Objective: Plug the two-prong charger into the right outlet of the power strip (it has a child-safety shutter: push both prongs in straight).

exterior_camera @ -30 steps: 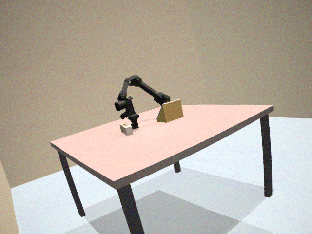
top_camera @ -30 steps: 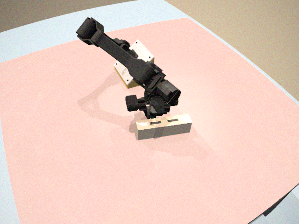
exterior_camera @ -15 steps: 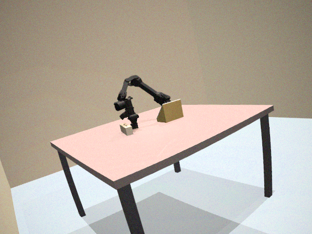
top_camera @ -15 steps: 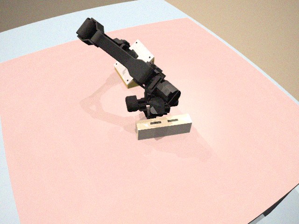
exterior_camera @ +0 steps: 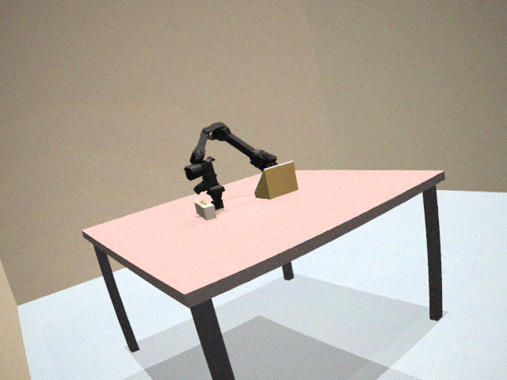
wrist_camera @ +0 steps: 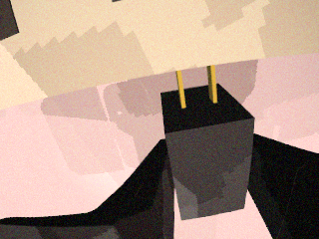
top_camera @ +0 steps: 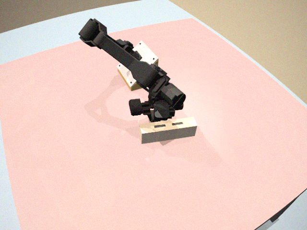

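Observation:
My gripper (top_camera: 158, 119) (exterior_camera: 219, 205) (wrist_camera: 197, 141) is shut on the charger (wrist_camera: 209, 169), a dark grey block with a black face and two yellow prongs (wrist_camera: 213, 90). The prong tips meet the power strip's edge in the wrist view and seem cut off by it; I cannot tell whether they touch it. The power strip (top_camera: 169, 134) (exterior_camera: 206, 211) (wrist_camera: 174, 37) is a cream block on the table with two dark slots in its top. The gripper is low beside its long far side in the top view. The charger is hidden in the top and exterior views.
A wedge-shaped block (top_camera: 146, 52) (exterior_camera: 282, 180) with a white face and ochre sides stands near the arm's base, behind the power strip in the top view. The arm reaches over it. The pink table top (top_camera: 86, 173) (exterior_camera: 253, 237) has a dark edge.

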